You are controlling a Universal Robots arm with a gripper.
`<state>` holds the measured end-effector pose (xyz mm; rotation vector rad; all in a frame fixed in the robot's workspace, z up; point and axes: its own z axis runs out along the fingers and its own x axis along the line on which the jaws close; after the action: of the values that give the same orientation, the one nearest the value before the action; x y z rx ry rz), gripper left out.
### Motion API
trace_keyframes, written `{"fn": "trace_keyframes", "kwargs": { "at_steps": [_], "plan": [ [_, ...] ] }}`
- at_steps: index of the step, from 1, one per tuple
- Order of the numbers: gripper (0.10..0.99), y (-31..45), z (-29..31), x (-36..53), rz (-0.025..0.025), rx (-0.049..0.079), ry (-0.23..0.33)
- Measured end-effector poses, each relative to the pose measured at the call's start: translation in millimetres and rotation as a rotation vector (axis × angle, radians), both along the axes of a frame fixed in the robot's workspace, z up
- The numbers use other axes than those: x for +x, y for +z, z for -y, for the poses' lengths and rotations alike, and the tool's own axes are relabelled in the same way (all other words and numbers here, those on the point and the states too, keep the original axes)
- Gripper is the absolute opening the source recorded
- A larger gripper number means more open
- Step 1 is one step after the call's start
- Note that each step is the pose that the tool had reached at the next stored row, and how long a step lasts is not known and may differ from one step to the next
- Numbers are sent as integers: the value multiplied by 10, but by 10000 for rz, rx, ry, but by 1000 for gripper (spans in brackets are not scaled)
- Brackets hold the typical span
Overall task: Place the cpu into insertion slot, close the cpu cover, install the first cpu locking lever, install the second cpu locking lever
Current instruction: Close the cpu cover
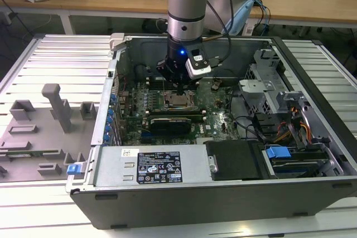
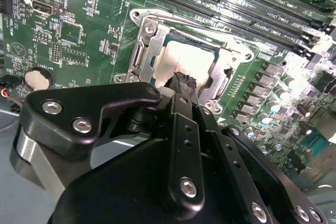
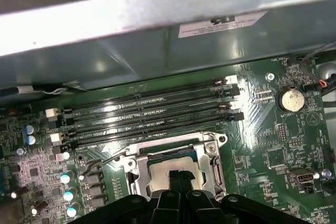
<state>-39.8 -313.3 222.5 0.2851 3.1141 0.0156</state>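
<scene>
The open computer case (image 1: 167, 193) stands on the slatted bench (image 1: 56, 54), toward the edge on the exterior view's right; the arm reaches down into it, over the middle of the green motherboard (image 1: 217, 118); the gripper (image 1: 179, 89) hangs right above the insertion slot (image 1: 170, 104). In both wrist views its fingers (image 2: 184, 80) (image 3: 179, 176) are clenched together with nothing between them, tips at the cpu's top face; whether they touch it I cannot tell. The cpu (image 2: 184, 59) (image 3: 169, 165) lies flat in the slot; the cpu cover (image 2: 143, 59) (image 3: 210, 148) lies down around it, its window showing the bright metal top; the long memory slots (image 3: 152, 114) run just beside the socket; a round coin battery (image 3: 291, 99) sits well apart, near the board's edge.
</scene>
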Motion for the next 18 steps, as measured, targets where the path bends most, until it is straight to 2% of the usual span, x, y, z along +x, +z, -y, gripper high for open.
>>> {"fn": "trace_keyframes", "kwargs": {
  "at_steps": [5, 8, 13, 18],
  "plan": [
    [106, 1, 71, -3, -1, -2, 0],
    [106, -2, 76, -9, 1, -1, 15],
    [106, -11, 79, -77, 0, -1, 155],
    [106, -18, 87, -94, -2, -3, 776]
  ]
}}
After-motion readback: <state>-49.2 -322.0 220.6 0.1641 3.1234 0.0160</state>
